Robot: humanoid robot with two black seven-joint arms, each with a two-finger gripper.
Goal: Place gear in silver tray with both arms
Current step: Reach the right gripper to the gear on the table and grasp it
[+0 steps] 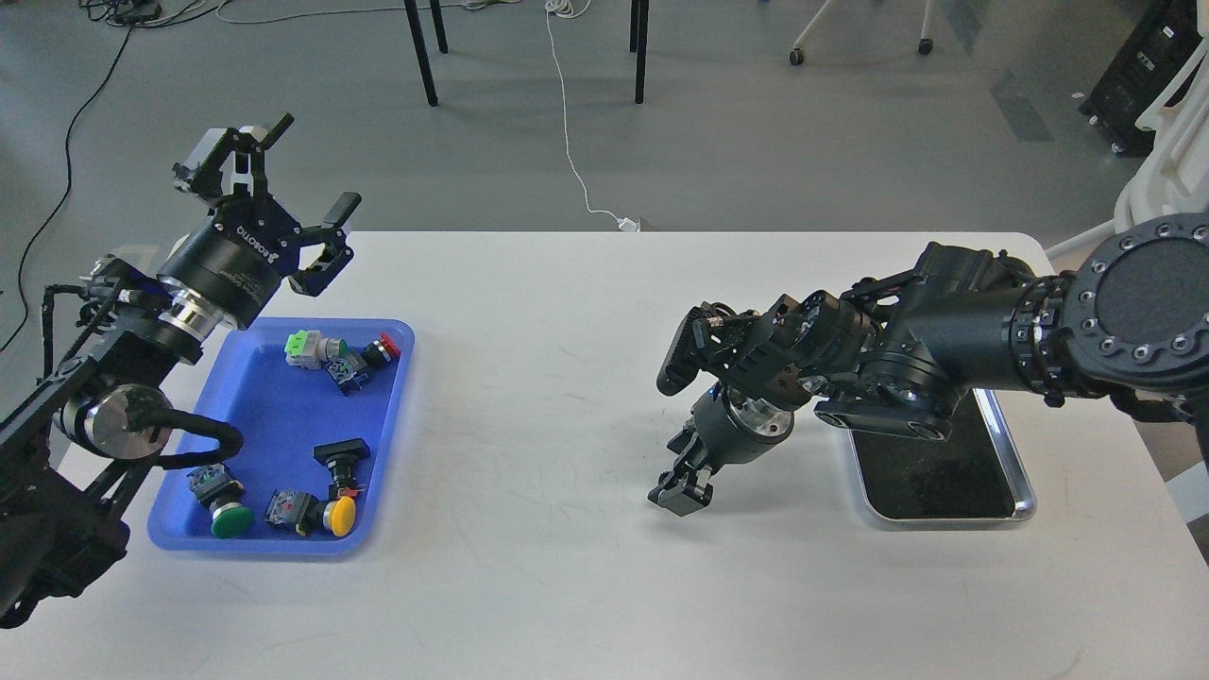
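Below the spread left gripper (300,179), a blue plastic tray (397,416) holds several push-button switches (326,515). The rectangular silver tray (1025,486), dark-floored, lies to the right of the right gripper (682,496), long axis running away; whether that gripper is parted cannot be told.

One piece of lettering can be read: the brand "ROBOTIQ", in white capitals on the black body of the left tool (300,179), seen tilted from the head view. The right tool (682,491) shows no readable marking from this angle. The parts in the blue tray (397,397) carry marks too small to read.
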